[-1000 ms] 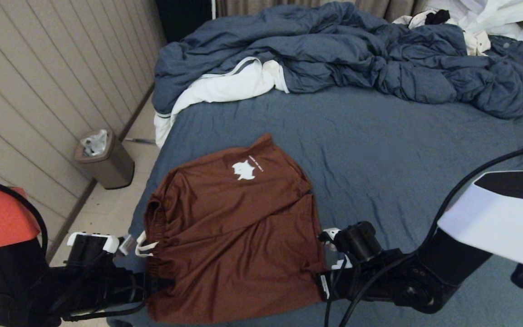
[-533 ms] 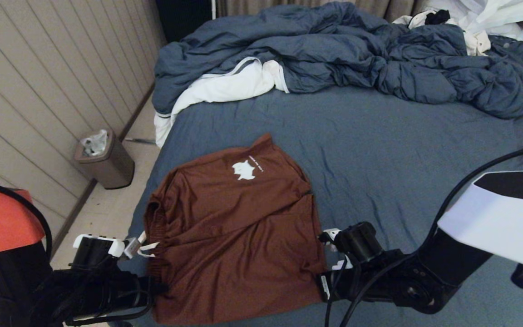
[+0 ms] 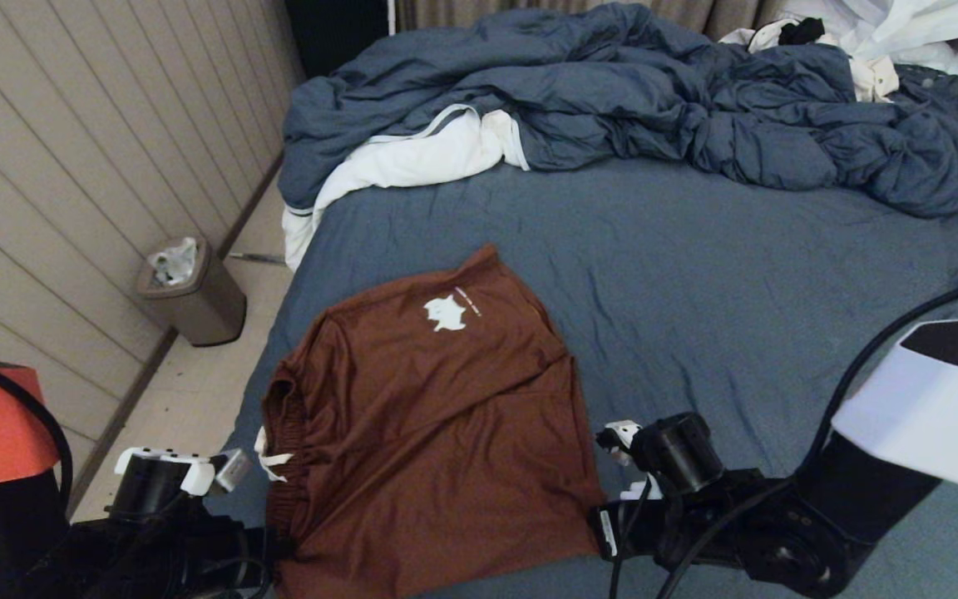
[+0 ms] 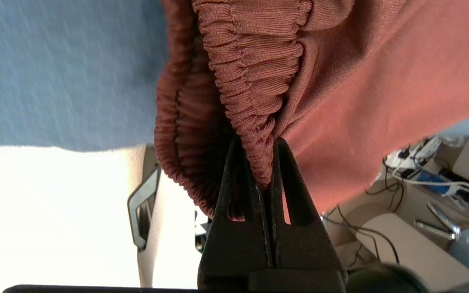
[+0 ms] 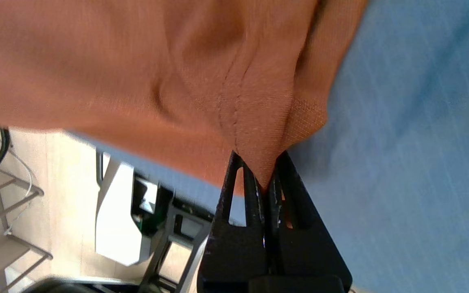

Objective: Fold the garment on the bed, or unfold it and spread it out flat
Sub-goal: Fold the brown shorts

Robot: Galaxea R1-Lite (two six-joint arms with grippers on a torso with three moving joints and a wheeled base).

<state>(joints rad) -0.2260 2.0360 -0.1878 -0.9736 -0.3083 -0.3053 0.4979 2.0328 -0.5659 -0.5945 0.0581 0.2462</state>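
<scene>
Shorts (image 3: pixel 429 424) lie on the bed (image 3: pixel 737 274) at its near edge. Left gripper (image 4: pixel 264 179) is clamped on the waistband corner, right gripper (image 5: pixel 265 183) on the hem corner, likely to stretch that edge for a fold. A rumpled duvet (image 3: pixel 654 100) and white clothes (image 3: pixel 412 162) crowd the far side, well apart.

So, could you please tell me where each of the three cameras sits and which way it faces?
Head view: on the robot's head, facing forward and down at the bed and shorts; both arms show at the bottom.
Left wrist view: behind the left pincer, facing the waistband it pinches.
Right wrist view: behind the right pincer, facing the hem corner it pinches.
Shared: all views show the shorts on the blue sheet.
</scene>
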